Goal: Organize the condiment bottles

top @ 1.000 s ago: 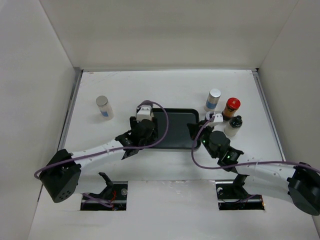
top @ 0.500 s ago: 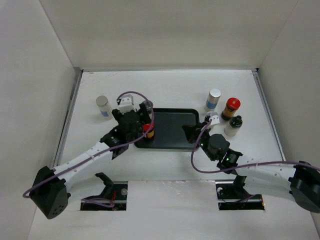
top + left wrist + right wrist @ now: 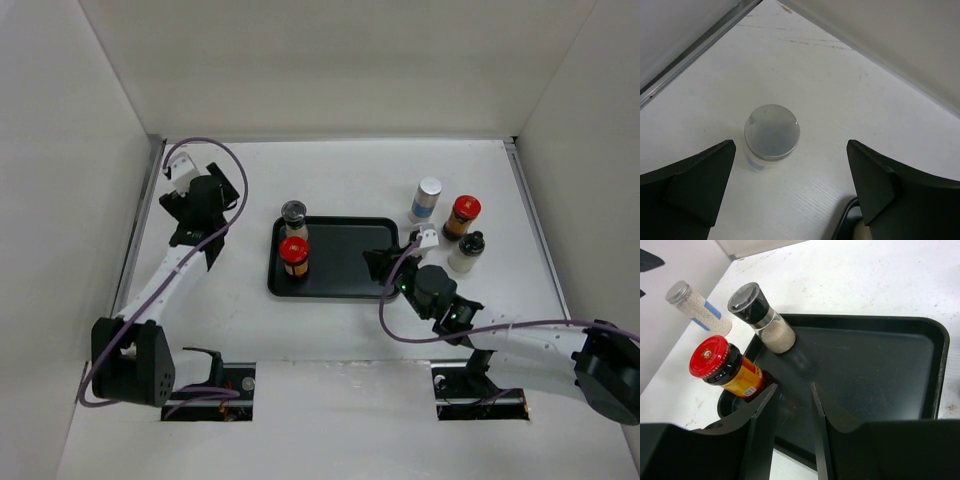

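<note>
Partway done. Standing in the tray (image 3: pixel 939 355), just ahead of the slightly parted, empty right jaws: red-lidded jar (image 3: pixel 725 367) and black-capped grinder (image 3: pixel 760 315). Left to gather off the surface (image 3: pixel 350 170): white shaker (image 3: pixel 771 135) below and between the wide-spread left jaws, untouched; canister (image 3: pixel 426 198), second red-lidded jar (image 3: pixel 462 216) and small bottle (image 3: pixel 467 250) right of the right jaws.

Overhead, the left arm (image 3: pixel 200 200) is covering the silver-capped shaker (image 3: pixel 772 131) completely. The right gripper (image 3: pixel 793 388) is blocking part of the tray's (image 3: pixel 880 370) right rim, and the red-lidded jar's (image 3: pixel 725 367) label is showing too small to read.
</note>
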{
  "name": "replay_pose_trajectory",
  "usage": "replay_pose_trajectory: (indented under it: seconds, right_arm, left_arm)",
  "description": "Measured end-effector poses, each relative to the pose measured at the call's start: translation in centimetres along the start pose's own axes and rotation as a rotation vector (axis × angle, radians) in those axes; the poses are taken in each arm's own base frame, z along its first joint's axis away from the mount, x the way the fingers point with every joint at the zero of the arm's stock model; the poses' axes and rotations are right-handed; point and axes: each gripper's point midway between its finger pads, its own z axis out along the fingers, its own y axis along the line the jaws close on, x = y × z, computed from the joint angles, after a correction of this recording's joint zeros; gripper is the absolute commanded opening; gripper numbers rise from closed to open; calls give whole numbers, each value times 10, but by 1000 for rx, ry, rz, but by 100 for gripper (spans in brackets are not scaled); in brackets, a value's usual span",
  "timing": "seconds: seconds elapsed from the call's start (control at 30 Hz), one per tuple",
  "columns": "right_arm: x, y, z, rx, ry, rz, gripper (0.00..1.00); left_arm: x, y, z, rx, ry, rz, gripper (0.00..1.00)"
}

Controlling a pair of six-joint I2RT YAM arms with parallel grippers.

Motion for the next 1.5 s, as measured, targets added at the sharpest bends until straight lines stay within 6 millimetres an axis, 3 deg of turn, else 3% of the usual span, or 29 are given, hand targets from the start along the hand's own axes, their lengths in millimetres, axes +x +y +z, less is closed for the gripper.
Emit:
replay_pose_trajectory:
  seconds: [0.23,0.37,0.47,0.57,0.67,0.77,0.87,0.97,1.07,1.17,1.3,1.5]
  right_arm:
    - [9,-3,2,9,26,-14,40]
    - [12,-3,3,9,33,-16,41]
    - [12,-3,3,8,33,-16,41]
    - [12,-3,3,8,33,-16,41]
    - [12,-3,3,8,33,-16,41]
    - [11,-3,2,7,30,-15,40]
    - [8,-2,2,4,24,-11,40]
    - [4,-1,1,4,13,-7,40]
    - [-3,-2,0,12,-10,1,40]
    - [-7,-5,0,25,-23,5,40]
    - [-16,-10,-2,43,-53,15,40]
    - [-23,-19,-3,70,-80,22,40]
  left_arm:
    - [35,20,35,-76,100,57,87]
    - [47,27,44,-94,131,70,72]
    - [52,26,48,-91,140,69,50]
    - [51,26,49,-90,136,75,37]
    - [50,23,44,-79,137,79,34]
    - [38,12,24,-37,115,82,34]
    - [6,-13,-8,54,36,63,33]
    - [-31,-50,-45,177,-50,40,33]
    - [-63,-106,-85,338,-106,17,33]
    - [-77,-157,-124,493,-132,-4,33]
    - [-66,-205,-155,628,-121,2,33]
    - [11,-242,-153,661,-20,133,33]
